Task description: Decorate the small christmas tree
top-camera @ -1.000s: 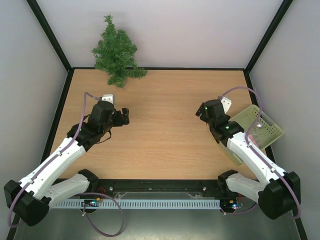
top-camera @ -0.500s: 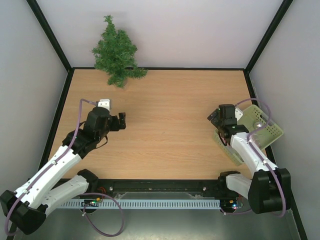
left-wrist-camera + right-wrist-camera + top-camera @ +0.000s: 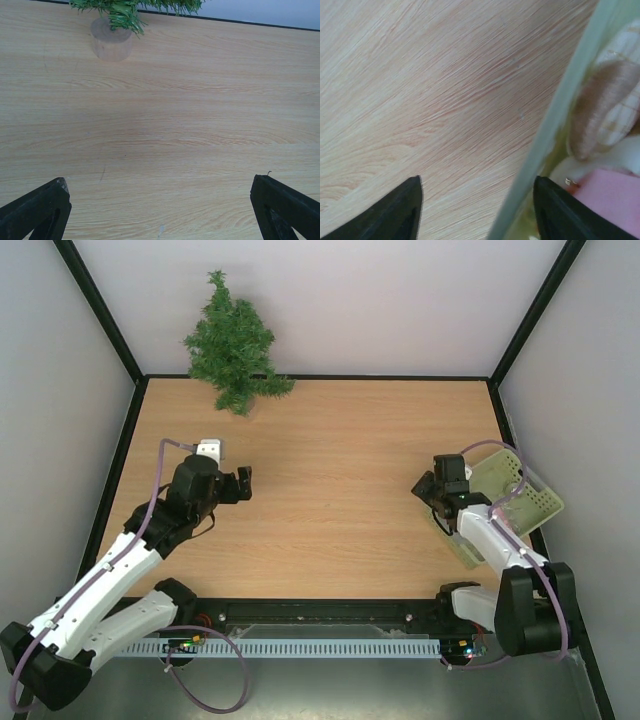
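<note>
L arm fwd, L tool (image 3: 159, 182) wide apart; R arm folded, R tool (image 3: 477, 182) apart astride basket (image 3: 551, 115) rim.

At the table's (image 3: 330, 490) far left the small christmas tree (image 3: 232, 345), at its right edge the basket (image 3: 541, 506), well apart.

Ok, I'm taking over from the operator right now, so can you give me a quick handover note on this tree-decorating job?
Left gripper: open, empty, over the table, facing the small christmas tree.
Right gripper: open, empty, fingers either side of the pale green basket wall.
Tree: upright at the table's back left edge, with no decorations showing on it.
Basket: right edge, holding a pale gold ornament and something pink.
Done: nothing hung.
Left: pick from the basket, carry across, hang.
</note>
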You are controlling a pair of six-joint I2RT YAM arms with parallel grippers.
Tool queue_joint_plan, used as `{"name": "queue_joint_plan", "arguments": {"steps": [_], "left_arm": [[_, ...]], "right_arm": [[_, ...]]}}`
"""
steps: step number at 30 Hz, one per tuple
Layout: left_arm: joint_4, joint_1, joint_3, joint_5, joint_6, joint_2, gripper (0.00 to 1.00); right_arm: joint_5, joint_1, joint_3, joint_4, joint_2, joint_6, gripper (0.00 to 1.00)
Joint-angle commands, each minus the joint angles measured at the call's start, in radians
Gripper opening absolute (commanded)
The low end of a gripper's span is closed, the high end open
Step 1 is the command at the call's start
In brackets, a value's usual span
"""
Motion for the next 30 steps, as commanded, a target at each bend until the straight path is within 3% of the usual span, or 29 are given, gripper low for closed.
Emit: {"name": "queue_joint_plan", "arguments": {"steps": [1,6,13,17,30], "left_arm": [[0.022,-0.004,-0.015,0.015,0.013,-0.019,0.99],[0.023,-0.004,-0.018,0.010,0.013,-0.022,1.00],[0.023,-0.004,-0.020,0.004,0.013,-0.024,0.99],[0.023,-0.004,-0.021,-0.003,0.013,-0.022,0.99],[0.013,-0.002,-0.017,-0.040,0.005,-0.003,0.99]], "right_arm": [[-0.096,-0.004,0.006,0.030,0.025,-0.126,0.52],[-0.131,0.002,0.020,0.012,0.073,-0.180,0.32],[-0.124,0.120,0.074,0.002,0.129,-0.242,0.16],[-0.123,0.227,0.109,0.018,0.163,-0.266,0.13],[-0.337,0.481,0.177,0.053,0.267,-0.398,0.13]]}}
